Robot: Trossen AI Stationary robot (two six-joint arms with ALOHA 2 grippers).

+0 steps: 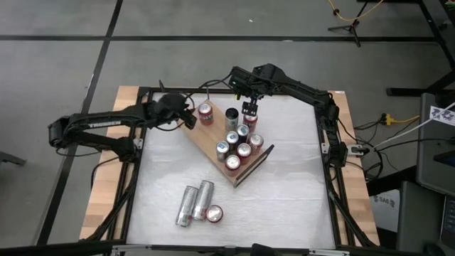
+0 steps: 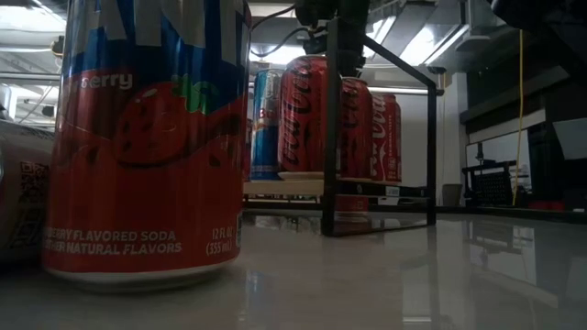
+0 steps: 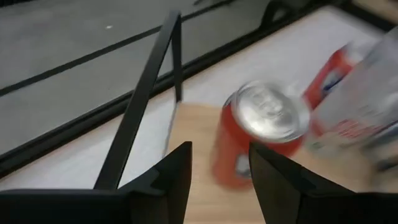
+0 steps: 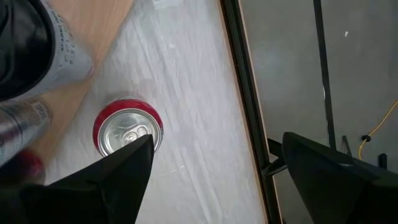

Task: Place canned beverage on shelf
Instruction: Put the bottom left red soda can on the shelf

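Note:
The shelf [image 1: 206,139] is a light-brown wooden board with black wire rails, lying slantwise at the table's middle. Several cans stand on it. A red can [image 1: 205,114] stands upright at its far-left end. My left gripper [image 1: 189,118] is only partly open just left of that can. In the left wrist view its fingertips [image 3: 221,149] stand just short of the can [image 3: 261,134], and nothing lies between them. My right gripper [image 1: 249,109] is open and empty above another upright red can [image 1: 250,121]. That can [image 4: 127,132] stands at the board's far edge.
Two silver cans [image 1: 193,203] lie on the white tabletop near the front edge, and an upright red strawberry soda can [image 1: 213,212] stands beside them. That soda can fills the left of the low view [image 2: 147,137]. The shelf's black end rail [image 3: 143,93] rises beside my left gripper.

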